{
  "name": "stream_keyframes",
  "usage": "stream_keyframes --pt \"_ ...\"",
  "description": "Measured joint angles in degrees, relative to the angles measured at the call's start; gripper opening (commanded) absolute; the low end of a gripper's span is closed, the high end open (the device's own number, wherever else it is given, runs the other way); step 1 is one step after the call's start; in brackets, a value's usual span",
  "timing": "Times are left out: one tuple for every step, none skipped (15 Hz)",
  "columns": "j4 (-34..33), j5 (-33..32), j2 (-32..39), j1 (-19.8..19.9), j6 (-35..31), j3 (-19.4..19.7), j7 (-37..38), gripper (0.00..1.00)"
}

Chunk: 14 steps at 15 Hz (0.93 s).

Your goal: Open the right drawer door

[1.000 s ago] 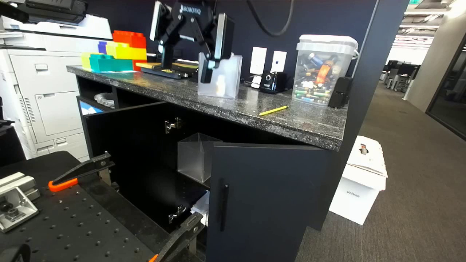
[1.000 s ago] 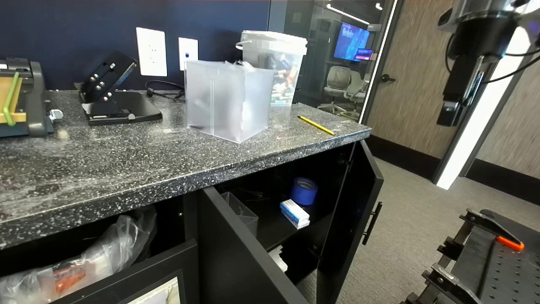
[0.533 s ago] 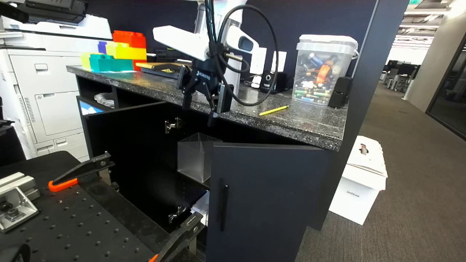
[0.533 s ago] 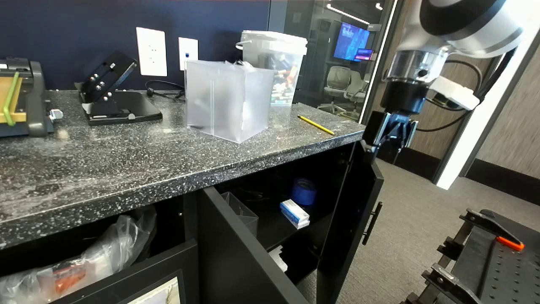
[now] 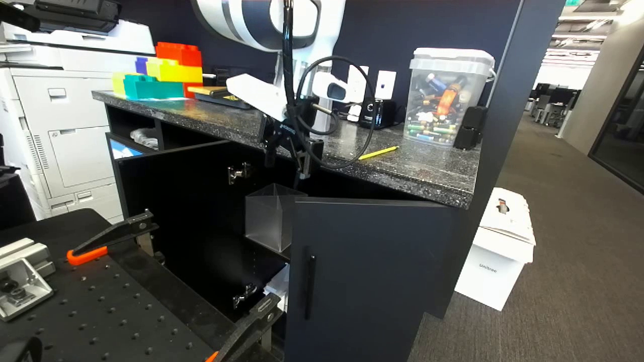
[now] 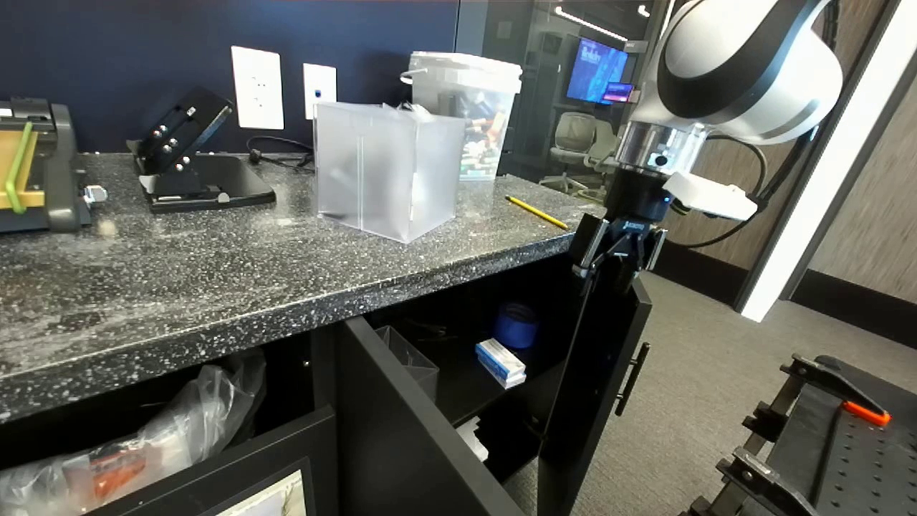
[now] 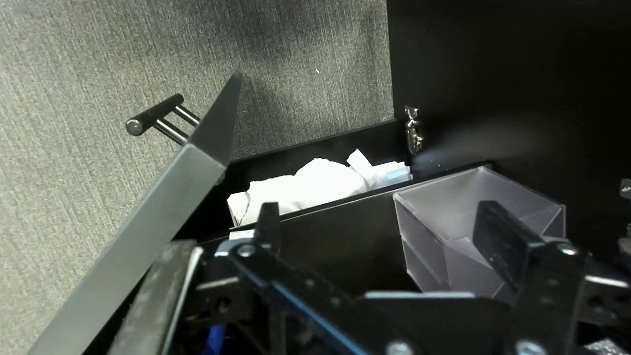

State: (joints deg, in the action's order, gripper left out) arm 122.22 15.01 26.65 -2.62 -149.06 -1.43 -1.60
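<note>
The right drawer door (image 5: 362,281) is a matte-black panel standing part open, in both exterior views (image 6: 598,387). Its slim black bar handle (image 5: 310,286) is on the outer face and also shows in the wrist view (image 7: 154,114), beyond the door's top edge (image 7: 143,236). My gripper (image 5: 286,170) is open with nothing between its fingers. It points down at the counter's front edge, above the cabinet opening, on the inner side of the door near its top (image 6: 609,276). In the wrist view the fingers (image 7: 379,217) are wide apart over the shelf. Any contact with the door cannot be told.
The plain black door (image 5: 176,196) also stands open. Inside the cabinet are a clear box (image 7: 443,222), blue tape (image 6: 516,326) and a small white-blue box (image 6: 500,362). The granite counter (image 6: 215,287) carries a frosted box (image 6: 387,172) and a yellow pencil (image 6: 536,212).
My gripper has come down from out over the floor to the cabinet's front, then a little lower and further inward along the door's inner side. The doors have not visibly moved.
</note>
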Motion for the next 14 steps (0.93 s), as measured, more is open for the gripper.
stream_keyframes --pt "-0.2 0.0 1.0 0.0 -1.5 -0.2 0.2 1.0" --pt "-0.4 0.0 1.9 0.0 -3.0 -0.3 0.4 1.0" --pt "-0.4 0.0 2.9 0.0 -4.3 -0.4 0.7 1.0" --pt "-0.4 0.0 3.7 0.0 -5.3 -0.4 0.9 1.0" --pt "-0.4 0.0 4.5 0.1 -6.1 -0.4 1.2 1.0" --pt "-0.3 -0.1 5.2 0.3 -6.6 -0.3 1.3 1.0" --pt "0.0 -0.4 5.6 0.5 -7.3 -0.2 1.5 1.0" --pt "0.6 -0.9 5.3 0.6 -7.6 0.1 2.1 1.0" --pt "1.6 -1.5 4.8 0.6 -8.0 0.5 2.6 1.0" --pt "3.2 -2.5 4.2 0.6 -8.8 1.1 3.0 1.0" --pt "5.0 -3.7 3.4 0.6 -9.9 2.0 3.5 1.0" --pt "6.8 -5.2 2.7 0.6 -10.8 3.3 4.2 1.0" --pt "8.2 -7.1 2.2 0.6 -11.2 5.1 5.3 1.0" --pt "9.0 -9.1 2.2 0.5 -11.3 7.3 6.6 1.0"
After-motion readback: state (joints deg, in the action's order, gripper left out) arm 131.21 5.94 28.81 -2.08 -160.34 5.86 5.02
